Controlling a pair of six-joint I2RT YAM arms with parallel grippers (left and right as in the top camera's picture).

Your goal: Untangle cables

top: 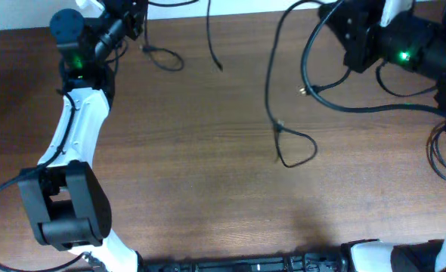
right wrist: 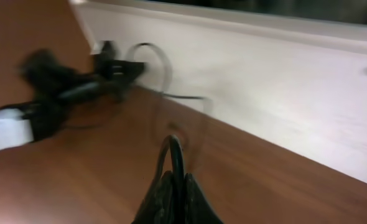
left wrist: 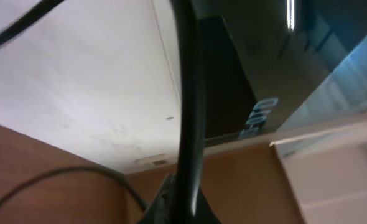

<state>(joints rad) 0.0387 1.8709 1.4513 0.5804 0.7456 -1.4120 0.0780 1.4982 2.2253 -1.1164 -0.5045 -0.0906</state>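
The cables were spread across the upper half of the table (top: 208,204) in the overhead view. A long cable (top: 269,83) ran down from the upper right of centre and ended in a loop (top: 299,148) near mid-frame, with what looked like a small crossing or knot just above it. A smaller loop (top: 166,59) and a short strand (top: 212,38) were seen at the upper left of centre.

The left gripper (left wrist: 182,210) was closed, and a black cord (left wrist: 193,93) was seen rising from between its fingers, so it was judged to be pinched there. The right gripper (right wrist: 176,194) was likewise closed, with a thin cable bend (right wrist: 171,149) standing up from its tips. That view was blurred, so the exact hold could not be confirmed.

Several failures were judged possible. If the held ends were drawn apart too quickly, the crossing above the loop could be tightened into a firm knot instead of being freed. A thin cord gripped only at the fingertips could be lost under tension. With both grippers close to the far edge by the wall (right wrist: 264,81), a released strand could be dropped behind the table, or be caught on the arms' own wiring.
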